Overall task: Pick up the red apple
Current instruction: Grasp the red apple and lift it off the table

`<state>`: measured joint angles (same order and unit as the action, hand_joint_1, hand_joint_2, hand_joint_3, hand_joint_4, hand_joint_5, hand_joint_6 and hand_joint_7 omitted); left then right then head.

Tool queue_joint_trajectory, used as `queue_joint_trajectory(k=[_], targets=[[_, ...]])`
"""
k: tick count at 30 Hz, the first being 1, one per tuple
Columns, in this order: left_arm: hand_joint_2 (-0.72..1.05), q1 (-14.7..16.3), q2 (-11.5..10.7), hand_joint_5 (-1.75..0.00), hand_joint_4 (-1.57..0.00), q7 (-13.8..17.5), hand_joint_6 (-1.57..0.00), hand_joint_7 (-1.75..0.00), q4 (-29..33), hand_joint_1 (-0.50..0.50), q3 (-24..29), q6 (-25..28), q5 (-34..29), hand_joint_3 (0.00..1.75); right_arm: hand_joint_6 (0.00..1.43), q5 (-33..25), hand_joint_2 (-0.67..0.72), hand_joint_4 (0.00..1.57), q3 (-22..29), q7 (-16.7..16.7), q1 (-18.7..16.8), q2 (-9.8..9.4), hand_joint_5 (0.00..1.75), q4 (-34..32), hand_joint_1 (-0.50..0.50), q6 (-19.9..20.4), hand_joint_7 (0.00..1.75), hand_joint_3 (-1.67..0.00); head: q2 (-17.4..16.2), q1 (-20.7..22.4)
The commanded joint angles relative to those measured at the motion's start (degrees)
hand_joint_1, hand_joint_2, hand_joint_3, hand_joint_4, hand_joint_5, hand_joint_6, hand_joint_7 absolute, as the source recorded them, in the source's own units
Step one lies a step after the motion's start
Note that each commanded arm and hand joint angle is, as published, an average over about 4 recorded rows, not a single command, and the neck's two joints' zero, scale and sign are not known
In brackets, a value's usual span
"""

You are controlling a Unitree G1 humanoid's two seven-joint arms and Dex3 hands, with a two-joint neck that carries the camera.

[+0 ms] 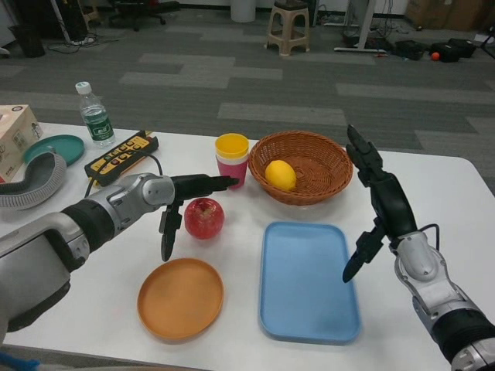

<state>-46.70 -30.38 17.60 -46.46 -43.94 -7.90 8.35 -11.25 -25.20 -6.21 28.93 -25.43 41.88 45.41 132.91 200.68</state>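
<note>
the round red apple (204,218) sits on the white table (433,185), in front of the pink cup with a yellow cup stacked in it (232,158) and just behind the flat orange plate (181,298). the left black hand (179,202) is spread around the apple and holds nothing: the long fingers (209,182) reach over the top of the fruit and toward the cups, and the thumb (166,236) hangs down on the apple's left side, so i judge the hand is placed like this to close on the fruit from above and from the side. i cannot tell if any finger touches the skin. the apple is almost a ball, so it has no real long axis; it seems to stand upright with the stem side up, but the stem itself is too small to see. the right black hand (379,209) waits with fingers apart and empty over the right part of the table, beside the light blue rectangular tray (309,282), near the woven brown basket (325,166) that holds a yellow lemon (280,175); probably it stays clear so that the left arm has free room.
</note>
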Motion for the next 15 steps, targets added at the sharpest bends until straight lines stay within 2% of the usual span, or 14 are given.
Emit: queue_joint_trajectory(k=[1,4,7,8,10,12,15], targets=[[-0.37,-5.8,-2.5,0.0,0.0,0.2,0.0,0.0,-3.4,-0.5,-9.0,0.0,-3.2,0.09,0.0,-1.0,0.6,0.0,-1.0,-0.4,0.5,-0.85,0.0,-0.7,-0.47,0.5,0.0,0.0,-0.3,0.1],[-0.37,-10.0,-3.2,0.0,0.0,0.2,0.0,0.0,-6.2,-0.5,-18.0,-0.2,-6.4,0.09,0.0,-1.4,0.6,0.0,-1.7,-0.4,0.2,-1.02,0.0,-1.4,-0.46,0.6,0.0,0.0,-0.4,-0.1],[-0.37,-11.4,-3.0,0.0,0.0,0.2,0.0,0.0,-7.4,-0.5,-21.1,-0.2,-6.9,0.09,0.0,-1.5,0.6,0.0,-1.8,-0.4,-0.3,-1.2,0.0,-1.9,-0.46,0.6,0.0,0.0,0.4,-1.5],[-0.37,-12.0,-2.8,0.0,0.0,0.2,0.0,0.0,-7.9,-0.5,-22.2,-0.2,-6.9,0.09,0.0,-1.5,0.6,0.0,-1.8,-0.5,-0.4,-1.26,0.0,-2.0,-0.46,0.6,0.0,0.0,0.6,-1.8],[-0.37,-14.1,-2.0,0.0,0.0,0.1,0.0,0.0,-9.7,-0.5,-27.3,-0.1,-7.9,0.09,0.0,-1.7,0.6,0.0,-2.1,-0.7,-0.5,-1.44,0.0,-2.0,-0.46,0.6,0.0,0.0,0.3,-1.8],[-0.37,-16.8,-1.0,0.0,0.0,-0.3,0.0,0.0,-11.5,-0.5,-34.7,0.0,-10.3,0.09,0.0,-1.9,0.6,0.0,-2.3,-0.9,-0.5,-1.59,0.0,-1.9,-0.46,0.6,0.0,0.0,0.1,-2.6],[-0.33,-18.9,-0.1,0.0,0.0,-1.0,0.0,0.0,-12.1,-0.5,-41.3,0.0,-12.8,0.09,0.0,-2.0,0.6,0.0,-2.3,-0.9,-0.5,-1.73,0.0,-1.9,-0.46,0.6,0.0,0.0,-0.3,-3.1]])
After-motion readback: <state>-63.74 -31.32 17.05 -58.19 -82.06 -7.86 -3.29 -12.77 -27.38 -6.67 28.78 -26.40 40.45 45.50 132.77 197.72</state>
